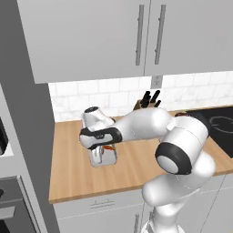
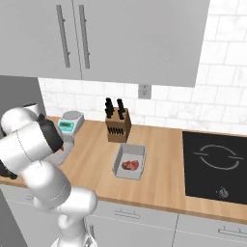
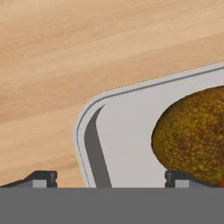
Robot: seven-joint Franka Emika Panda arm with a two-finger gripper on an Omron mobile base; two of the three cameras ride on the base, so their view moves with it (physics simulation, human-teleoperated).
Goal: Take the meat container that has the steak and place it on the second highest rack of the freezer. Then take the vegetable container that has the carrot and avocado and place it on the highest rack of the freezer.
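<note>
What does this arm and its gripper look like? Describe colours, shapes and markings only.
The arm is glossy white with rounded, bulbous segments and black bands at the joints, plus a grey disc cap on the elbow. The gripper ends in two small dark fingertips with grey pads. No cables or markings show.

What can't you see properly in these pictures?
- Carrot: in the left base view just an orange sliver; the arm's hand covers its tray.
- Avocado: cut off by the hand view's right edge.
- Gripper: just its fingertips poke up in the hand view.
- Steak: small in the right base view, streaks unreadable.
</note>
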